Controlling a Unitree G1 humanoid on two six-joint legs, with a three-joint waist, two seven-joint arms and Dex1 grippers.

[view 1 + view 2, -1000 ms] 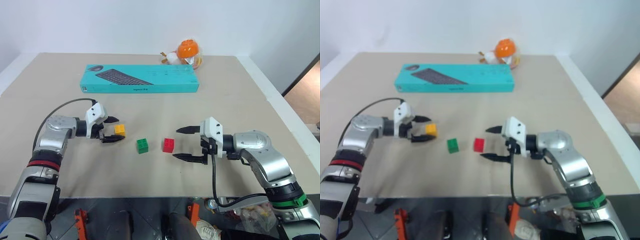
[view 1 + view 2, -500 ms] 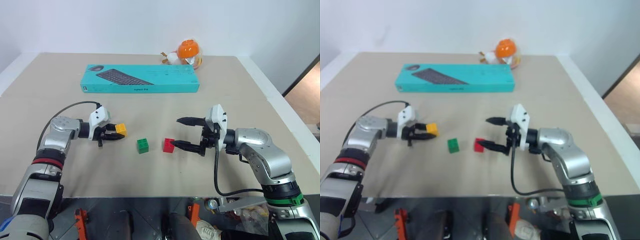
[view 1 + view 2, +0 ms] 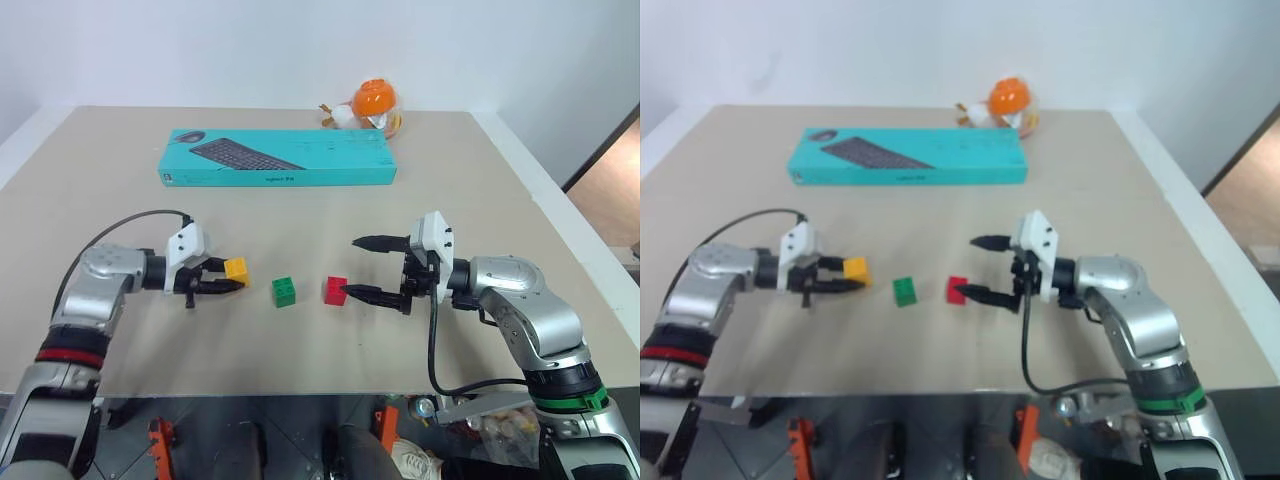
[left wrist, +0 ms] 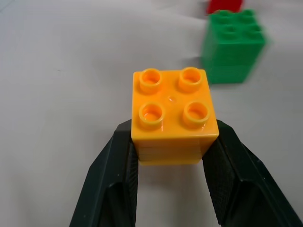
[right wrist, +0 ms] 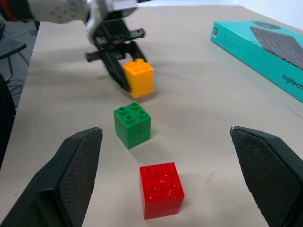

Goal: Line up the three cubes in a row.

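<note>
Left wrist view shows the left gripper (image 4: 173, 156) closed on the yellow cube (image 4: 173, 115). One black finger presses each side of it, low down near the table. The cube is smooth, shiny plastic with four round bumps on top. The finger pads (image 4: 124, 175) look rough and dotted.

Just past it sits the green cube (image 3: 284, 291). A little further on sits the red cube (image 3: 336, 290). They are the same kind of bumpy block, and both rest flat on the table (image 3: 300, 215). Green and red are near each other but not touching. The yellow one is a bit further from the green and sits slightly further back than the other two.

The right gripper (image 3: 362, 267) is wide open and holds nothing. Its fingers reach toward the red cube, and the nearer tip comes very close to it. I cannot tell if it touches.

I think the step now is moving the yellow cube into place. Next, the left arm should bring it level with the green and red ones, set it down flat, and let go gently so it does not tip.

The table is pale, flat and a little dull. At the back lie a long blue-green box (image 3: 278, 156) and a round orange toy (image 3: 371, 103).
</note>
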